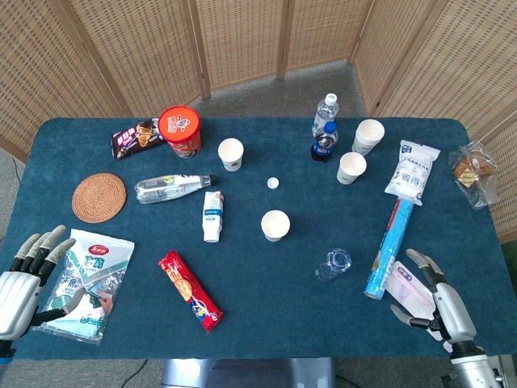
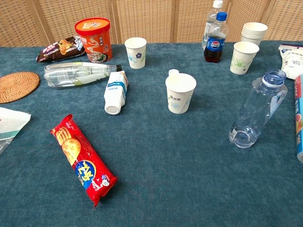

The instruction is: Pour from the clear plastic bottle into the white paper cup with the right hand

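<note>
Uncapped clear plastic bottle [image 2: 258,109] stands near white paper cup [image 2: 180,92]; your right robot hand [image 1: 432,295], fingers spread and empty, could topple it reaching in.
</note>
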Motion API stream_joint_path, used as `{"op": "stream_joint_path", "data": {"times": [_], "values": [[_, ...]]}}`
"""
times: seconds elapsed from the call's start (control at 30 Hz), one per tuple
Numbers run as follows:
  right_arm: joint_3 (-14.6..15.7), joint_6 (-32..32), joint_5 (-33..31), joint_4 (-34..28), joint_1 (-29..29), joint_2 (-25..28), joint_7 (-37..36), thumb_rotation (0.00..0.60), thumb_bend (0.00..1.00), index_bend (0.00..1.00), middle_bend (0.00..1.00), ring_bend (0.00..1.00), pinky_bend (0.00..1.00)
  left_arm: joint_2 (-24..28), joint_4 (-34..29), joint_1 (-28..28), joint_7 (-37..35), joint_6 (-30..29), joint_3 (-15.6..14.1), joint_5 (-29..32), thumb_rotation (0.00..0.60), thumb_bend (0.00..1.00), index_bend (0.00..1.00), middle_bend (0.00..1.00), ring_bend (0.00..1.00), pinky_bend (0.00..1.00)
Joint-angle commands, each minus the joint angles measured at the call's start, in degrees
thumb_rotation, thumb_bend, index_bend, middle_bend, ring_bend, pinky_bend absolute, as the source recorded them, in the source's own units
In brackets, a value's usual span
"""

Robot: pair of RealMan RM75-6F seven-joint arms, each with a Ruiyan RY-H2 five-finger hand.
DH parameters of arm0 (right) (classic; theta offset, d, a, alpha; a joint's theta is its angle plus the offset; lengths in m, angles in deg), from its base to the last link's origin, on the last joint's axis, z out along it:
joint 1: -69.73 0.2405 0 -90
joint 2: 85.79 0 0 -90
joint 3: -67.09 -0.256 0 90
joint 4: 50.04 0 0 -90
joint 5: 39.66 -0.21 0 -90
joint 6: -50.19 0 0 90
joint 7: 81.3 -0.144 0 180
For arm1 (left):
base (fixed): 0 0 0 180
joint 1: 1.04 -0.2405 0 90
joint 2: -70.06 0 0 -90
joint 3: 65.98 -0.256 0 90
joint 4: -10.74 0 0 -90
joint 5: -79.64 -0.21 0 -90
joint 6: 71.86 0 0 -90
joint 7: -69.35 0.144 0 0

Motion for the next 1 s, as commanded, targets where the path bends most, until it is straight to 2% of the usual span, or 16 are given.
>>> {"op": "stream_joint_path", "data": {"times": [0.03,0.3,0.7,1.0], "values": [[-0.44,1.88,0.96,2.39,2.43,-1.28,-7.21,0.6,0.26,0.0,0.0,0.0,0.0,-0.04,-0.6,0.16,0.8,0.05,0.13,-0.17,0.376,0.38,0.1,0.04,0.0,0.0],[-0.74,5.31,1.12,6.01,6.06,-4.06,-16.73,0.6,0.25,0.0,0.0,0.0,0.0,0.18,-2.37,0.79,3.16,1.18,0.47,0.48,0.379,0.38,0.1,0.04,0.0,0.0],[-0.69,8.86,0.87,9.99,10.06,-7.87,-23.39,0.6,0.25,0.0,0.0,0.0,0.0,0.12,-2.23,1.31,2.64,1.6,0.74,0.93,0.379,0.38,0.09,0.04,0.0,0.0],[-0.57,10.87,0.76,12.1,12.61,-10.44,-24.87,0.6,0.24,0.0,0.0,0.0,0.0,0.09,-1.32,1.53,1.36,1.75,0.77,1.36,0.378,0.38,0.09,0.04,0.0,0.0]]}}
